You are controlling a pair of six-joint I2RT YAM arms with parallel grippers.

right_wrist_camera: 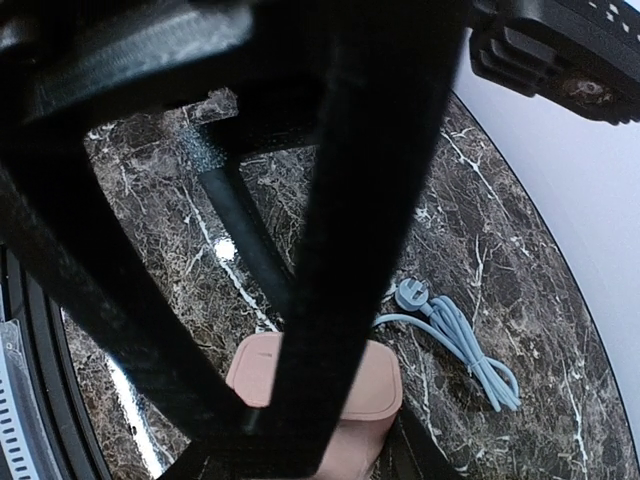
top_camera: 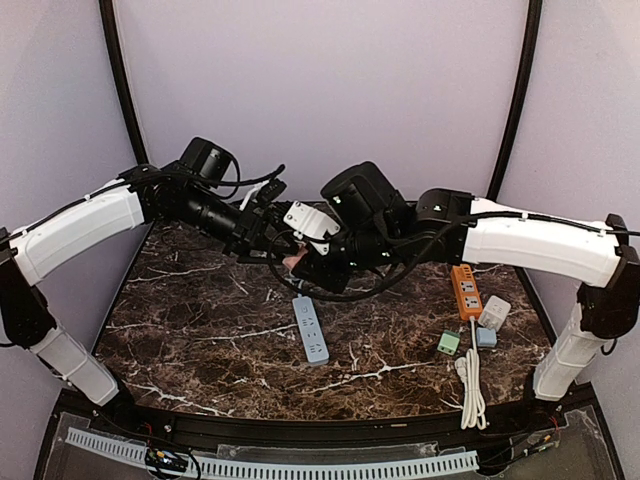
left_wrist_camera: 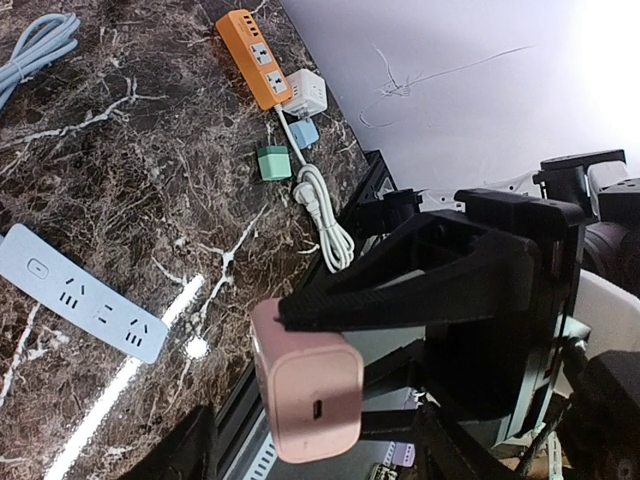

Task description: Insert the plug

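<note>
Power strip (top_camera: 311, 328): flat on the table, sockets up, long axis running away from the arm bases.
Pink plug (left_wrist_camera: 305, 395): in the air, above and just beyond the strip's far end.
Right gripper (top_camera: 305, 263): clamped on the plug, the arm better placed over the strip.
Left gripper (top_camera: 262, 228): close beside the plug; I cannot tell how its jaws stand.

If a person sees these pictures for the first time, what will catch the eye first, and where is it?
First, the pink rounded plastic charger block, held in the air between the left arm and the right arm, which meet above the back of the dark marble table. Next, the pale blue flat power strip lying near the table's middle, and the bright orange power strip by the right edge.
</note>
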